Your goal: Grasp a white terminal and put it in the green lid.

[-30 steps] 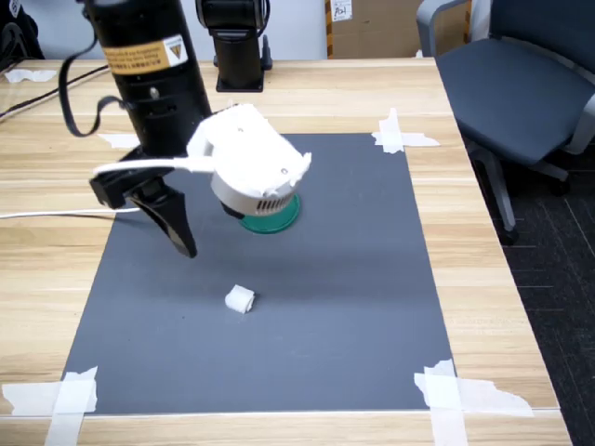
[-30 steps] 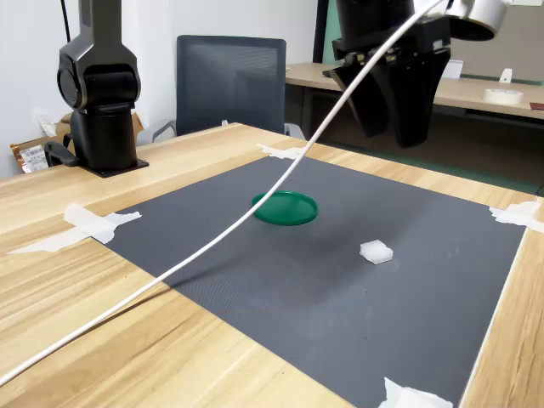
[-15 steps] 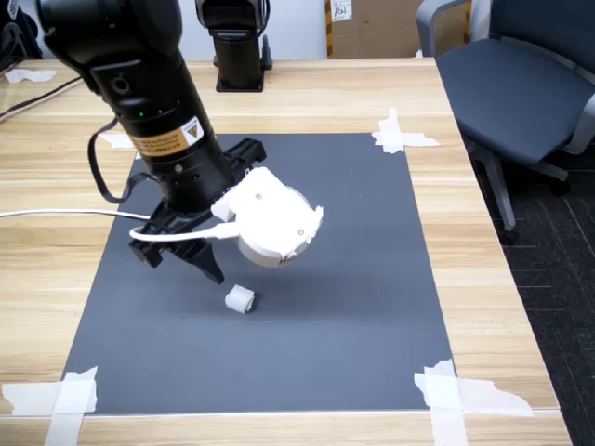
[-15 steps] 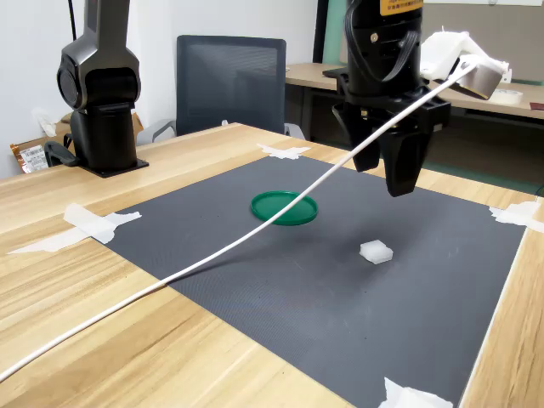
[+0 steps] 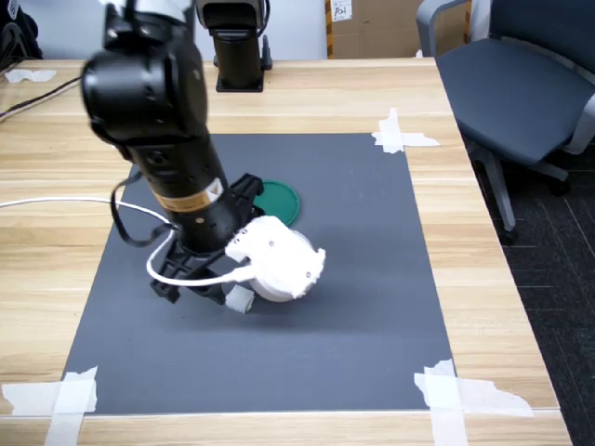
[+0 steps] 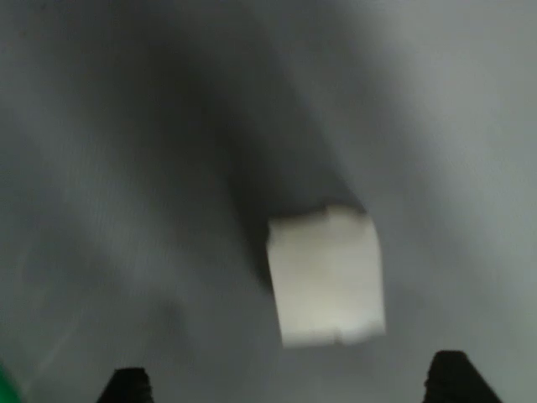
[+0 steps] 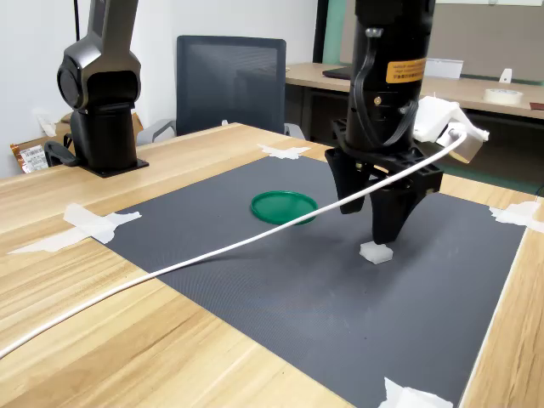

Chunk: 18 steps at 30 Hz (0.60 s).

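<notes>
Light wooden table, broad and pale, carrying everything; taped flat onto it with white strips at the corners, a dark grey rectangular mat, presumably to keep the work surface from sliding and to set small white parts off clearly.

Black jointed robot arm bent steeply down over the mat's near half in the first exterior view, evidently to bring its hand straight onto the target. White rounded camera housing mounted at the wrist, angled downward for a close look; thin white cable trailing away across the table.

Flat round dark-green plastic lid lying on the mat, beyond the arm in the first exterior view, apart from the hand and with nothing in it.

Black two-fingered hand spread, one finger either side, poised low over the tiny white blocky plastic terminal, apparently ready to close.

Terminal resting on the mat, not yet pinched, half covered by the housing in the first exterior view. Blurred in the wrist view; only the fingertips showing. No contact between fingers and terminal yet.
</notes>
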Available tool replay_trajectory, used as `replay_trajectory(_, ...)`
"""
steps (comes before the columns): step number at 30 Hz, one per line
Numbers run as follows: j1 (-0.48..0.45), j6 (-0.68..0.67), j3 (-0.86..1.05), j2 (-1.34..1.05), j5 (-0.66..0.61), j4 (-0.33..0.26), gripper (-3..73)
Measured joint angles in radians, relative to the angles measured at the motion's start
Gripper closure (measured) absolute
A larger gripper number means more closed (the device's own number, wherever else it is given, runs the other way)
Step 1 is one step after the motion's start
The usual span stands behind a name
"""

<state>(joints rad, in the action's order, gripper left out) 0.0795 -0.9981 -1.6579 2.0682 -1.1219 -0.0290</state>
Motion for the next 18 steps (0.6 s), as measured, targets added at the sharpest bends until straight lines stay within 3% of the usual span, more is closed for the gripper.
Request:
replay_trajectory(14,0.016,0.019,-0.006,0.059,0.048,0.029,8.2)
replay_trajectory(18,0.016,0.02,-0.006,0.059,0.051,0.029,14.0)
